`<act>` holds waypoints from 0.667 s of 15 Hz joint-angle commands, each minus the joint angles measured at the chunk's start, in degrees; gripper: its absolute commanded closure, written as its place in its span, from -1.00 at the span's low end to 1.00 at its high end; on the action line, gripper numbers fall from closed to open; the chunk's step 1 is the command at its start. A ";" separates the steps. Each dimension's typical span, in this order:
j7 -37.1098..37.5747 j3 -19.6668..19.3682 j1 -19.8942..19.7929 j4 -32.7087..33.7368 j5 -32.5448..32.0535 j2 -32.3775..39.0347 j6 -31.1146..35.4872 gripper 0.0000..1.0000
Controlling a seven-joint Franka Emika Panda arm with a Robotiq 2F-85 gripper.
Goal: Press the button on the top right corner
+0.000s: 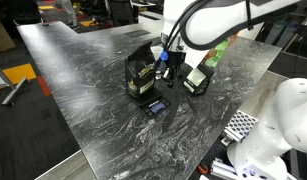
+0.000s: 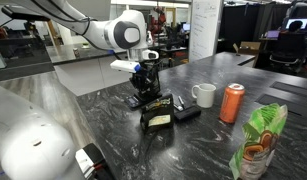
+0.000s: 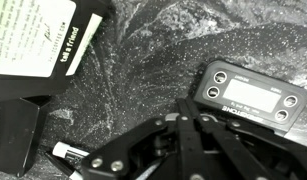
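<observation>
Wrist view showing the pincer (image 3: 183, 108) with both tips squeezed together, gripping nothing, basically making one blunt poking finger. Hanging just beside the left edge of a small flat gadget lying on the dark marbled worktop (image 3: 143, 60), with a screen in the middle and a round button in each corner. Guessing the target to be the corner button (image 3: 292, 98) at the far right end, well apart from the tips right now. So judging the job as barely lined up and the press not yet done. Worrying mostly about hitting the wrong one: four lookalike buttons, a gadget lying skewed, possibly a flipped wrist picture. Needing to read the screen text the right way up to settle "top right", and finding it too blurry for that here. Also worrying about coming down off-centre and catching the bezel or the screen instead, given tips looking broad next to those buttons. Risking sliding the light gadget across the smooth stone by pushing at an angle rather than straight down. Noticing in both exterior views black coffee bags standing right beside the gripper, plus, in the second one only, a white mug (image 2: 204, 95) and an orange can (image 2: 231, 103) further off, so risking a knock on the bags by swinging sideways. Not managing to tell the tip height above the worktop from any angle.
</observation>
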 commanded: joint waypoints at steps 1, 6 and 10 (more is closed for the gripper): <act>-2.07 -0.95 0.17 -3.21 0.71 -1.89 3.74 1.00; -3.84 -1.35 0.83 -3.70 2.11 0.18 8.32 1.00; -3.26 -0.69 1.67 -3.58 3.64 2.60 9.52 1.00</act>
